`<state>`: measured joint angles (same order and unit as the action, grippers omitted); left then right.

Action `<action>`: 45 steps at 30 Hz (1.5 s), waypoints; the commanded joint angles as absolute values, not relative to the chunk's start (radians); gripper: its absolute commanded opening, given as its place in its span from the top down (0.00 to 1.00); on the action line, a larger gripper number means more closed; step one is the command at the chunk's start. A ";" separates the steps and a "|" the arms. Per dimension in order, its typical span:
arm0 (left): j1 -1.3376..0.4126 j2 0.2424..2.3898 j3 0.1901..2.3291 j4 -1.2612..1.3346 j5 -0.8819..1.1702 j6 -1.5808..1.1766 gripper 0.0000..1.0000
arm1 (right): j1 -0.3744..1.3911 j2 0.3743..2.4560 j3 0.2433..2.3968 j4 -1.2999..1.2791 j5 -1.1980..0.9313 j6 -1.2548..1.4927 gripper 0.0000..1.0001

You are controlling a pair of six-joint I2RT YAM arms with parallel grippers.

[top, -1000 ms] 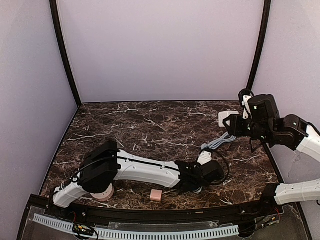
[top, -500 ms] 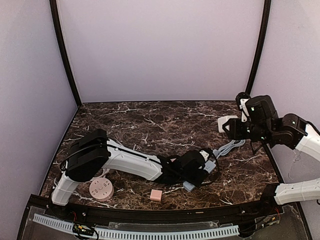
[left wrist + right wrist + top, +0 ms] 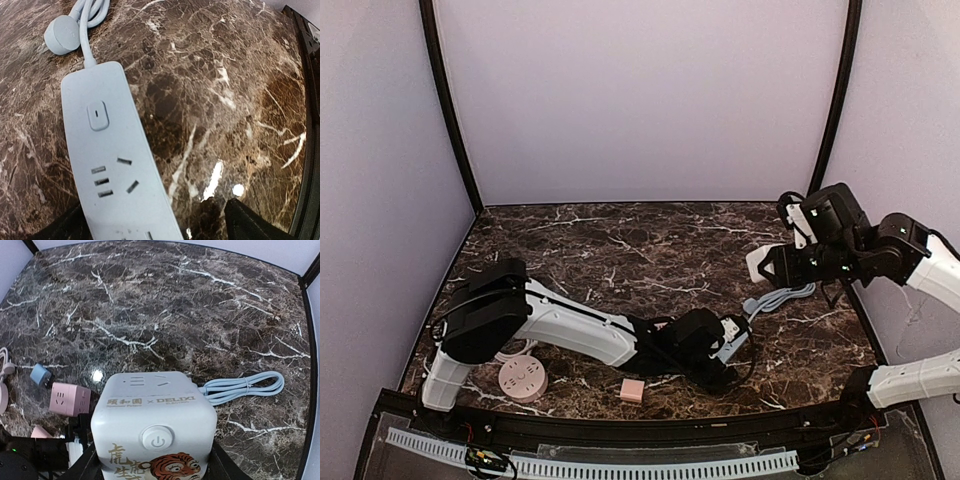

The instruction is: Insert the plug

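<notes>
A light blue power strip [image 3: 107, 165] lies flat on the marble, sockets up. Its cord runs to a round grey-blue plug [image 3: 61, 37] lying beyond it in the left wrist view. My left gripper [image 3: 155, 227] hovers low over the strip's near end, open, the strip by its left finger and not held. My right gripper [image 3: 155, 465] is shut on a white cube socket [image 3: 155, 412] with a tiger print and a power button, held above the table at the right [image 3: 760, 262]. A bundled blue cord [image 3: 245, 387] lies under it.
A pink cube socket [image 3: 70, 399] and a small blue adapter [image 3: 41, 375] sit left of the white cube. Near the front edge are a pink block [image 3: 632, 390] and a round pink socket [image 3: 523, 380]. The left arm [image 3: 580, 330] lies across the front.
My left jaws have opened wide and let go of the power strip, and the left gripper is still low over it. My right gripper carried the white cube a little left.
</notes>
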<state>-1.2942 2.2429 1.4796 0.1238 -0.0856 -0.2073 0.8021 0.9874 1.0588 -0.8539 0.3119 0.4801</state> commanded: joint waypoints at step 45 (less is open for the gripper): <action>-1.134 1.221 0.735 0.087 -0.375 -0.111 0.01 | 0.975 1.431 1.098 -0.983 0.107 0.295 1.00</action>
